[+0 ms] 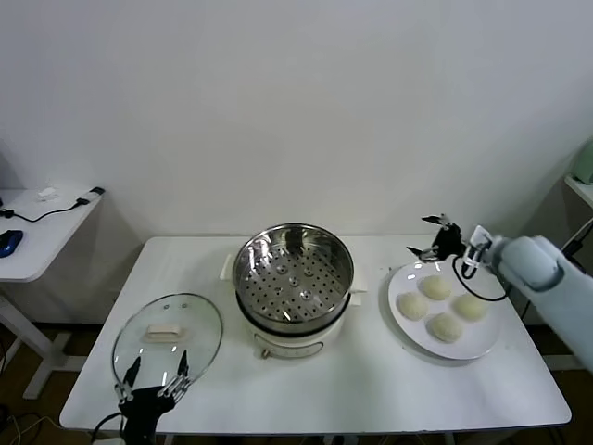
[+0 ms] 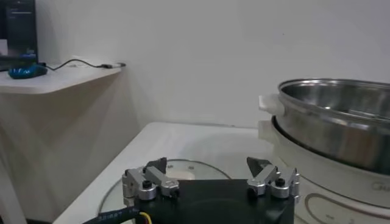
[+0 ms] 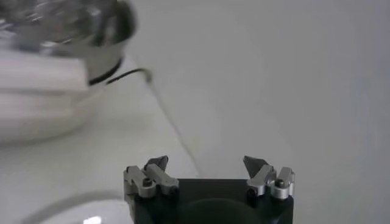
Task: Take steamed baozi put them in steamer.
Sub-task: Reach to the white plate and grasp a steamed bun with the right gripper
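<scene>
Several cream-white steamed baozi (image 1: 435, 286) lie on a white plate (image 1: 489, 332) at the table's right. The steamer (image 1: 295, 278), a shiny perforated steel basket on a white cooker base, stands empty mid-table. It also shows as the steamer (image 2: 341, 115) in the left wrist view and the steamer (image 3: 61, 36) in the right wrist view. My right gripper (image 1: 428, 236) hovers open just behind the plate's far edge, above the table, holding nothing. In its wrist view the right gripper (image 3: 206, 161) has its jaws wide apart. My left gripper (image 1: 157, 366) stands open at the table's front left, over the near rim of the glass lid (image 1: 168, 336).
The glass lid (image 2: 183, 167) with its white knob lies flat left of the steamer. A low side table (image 1: 37, 232) with a blue mouse (image 1: 7, 243) and cables stands off to the far left. The white table (image 1: 371, 380) has bare room in front of the steamer and plate.
</scene>
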